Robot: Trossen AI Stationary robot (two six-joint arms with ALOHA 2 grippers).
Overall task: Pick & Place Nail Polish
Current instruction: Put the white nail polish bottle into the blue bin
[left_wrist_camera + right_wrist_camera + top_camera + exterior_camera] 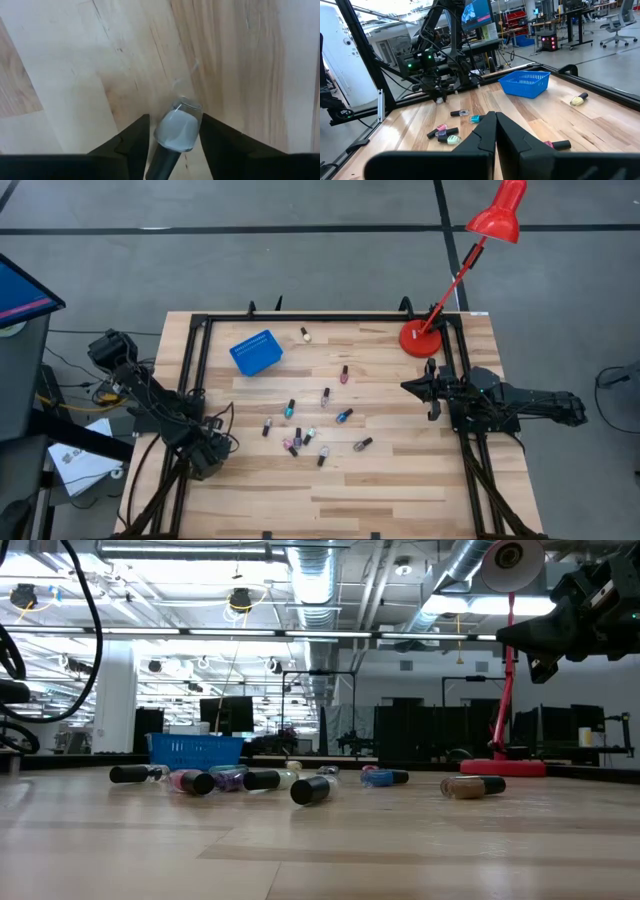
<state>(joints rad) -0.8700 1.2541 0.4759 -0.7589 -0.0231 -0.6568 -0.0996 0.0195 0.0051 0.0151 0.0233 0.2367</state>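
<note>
Several nail polish bottles (305, 435) lie on their sides in the middle of the wooden table; they also show in the low view (310, 789). One pale bottle (305, 334) lies apart near the far edge. My left gripper (207, 452), low over the table's near left part, is closing on a pale bottle with a dark cap (177, 129). My right gripper (412, 387) hangs shut and empty above the table's right side; the right wrist view shows its fingers (495, 127) together. My left gripper is closing on the pale bottle by its glass body, between the two fingers. The glass body (179, 125) lies between the fingertips. The fingers point down at the tabletop. Whether the bottle touches the wood, I cannot tell.
A blue plastic bin (256, 352) stands at the far left of the table. A red desk lamp has its base (420, 338) at the far right corner, just beyond my right gripper. A black frame (330, 318) runs along the table's edges.
</note>
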